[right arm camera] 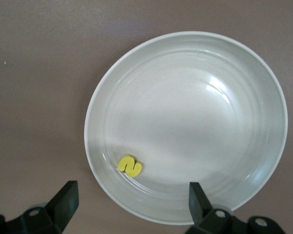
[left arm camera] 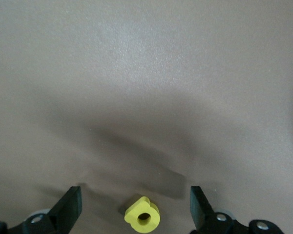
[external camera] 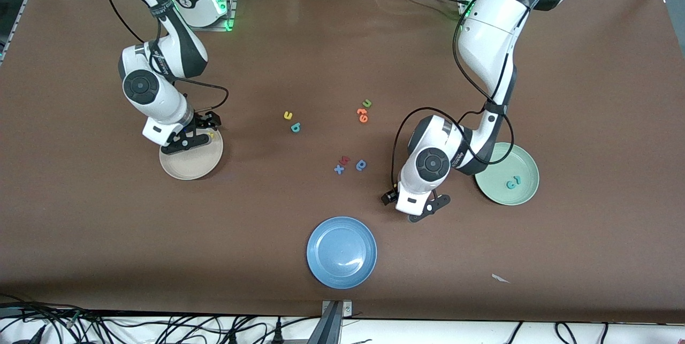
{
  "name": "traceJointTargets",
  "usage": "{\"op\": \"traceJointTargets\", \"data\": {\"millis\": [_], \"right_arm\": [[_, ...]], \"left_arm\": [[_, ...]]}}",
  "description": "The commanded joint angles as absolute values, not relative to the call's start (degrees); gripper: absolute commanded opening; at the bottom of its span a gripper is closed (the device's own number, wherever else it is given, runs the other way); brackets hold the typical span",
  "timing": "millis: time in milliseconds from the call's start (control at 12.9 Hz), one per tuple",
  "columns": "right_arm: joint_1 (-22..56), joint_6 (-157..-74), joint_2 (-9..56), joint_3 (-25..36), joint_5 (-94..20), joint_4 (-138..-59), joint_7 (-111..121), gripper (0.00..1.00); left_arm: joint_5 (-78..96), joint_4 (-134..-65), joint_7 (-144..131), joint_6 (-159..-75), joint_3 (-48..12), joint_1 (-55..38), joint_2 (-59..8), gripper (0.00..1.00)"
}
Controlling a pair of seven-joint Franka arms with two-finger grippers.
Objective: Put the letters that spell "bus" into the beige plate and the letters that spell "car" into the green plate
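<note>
Left gripper, jaws wide, straddles the yellow "a" on the table, green plate at three o'clock. Right gripper, jaws wide, hangs over the beige plate, yellow "s" inside.

High front camera overlooks table; wrist cameras look down closely.

Yellow "s"; beige plate; brown table.

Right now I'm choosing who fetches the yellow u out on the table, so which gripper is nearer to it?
Right. The right gripper hangs over the beige plate, nearer to the yellow u. The left gripper hangs beside the green plate.
</note>
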State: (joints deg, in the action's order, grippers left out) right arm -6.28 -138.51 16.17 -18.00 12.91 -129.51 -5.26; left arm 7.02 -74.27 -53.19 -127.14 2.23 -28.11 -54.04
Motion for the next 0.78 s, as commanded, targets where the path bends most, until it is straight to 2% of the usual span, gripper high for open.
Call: {"op": "traceJointTargets", "data": {"millis": [0,233,310,698], "right_arm": [[-6.59,-138.95,17.48,-22.65,12.04,-129.11,-13.15,1.00],[-5.02,-143.16,20.38,-26.71,12.13,-128.76,-24.67,1.00],[-3.27,-143.96,20.65,-26.72,12.13,-128.76,-27.66,1.00],[7.10,-147.83,23.03,-26.63,12.30,-128.15,-44.45,1.00]], "left_arm": [[7.82,-72.25,-54.23,-126.47,3.16,-29.18,-55.11,0.83],[7.73,-72.51,-55.37,-126.39,3.16,-29.62,-55.11,0.56],[7.73,-72.51,-55.28,-126.39,3.16,-29.62,-55.11,0.50],[7.56,-72.60,-55.28,-126.21,3.16,-29.62,-54.84,0.38]]}}
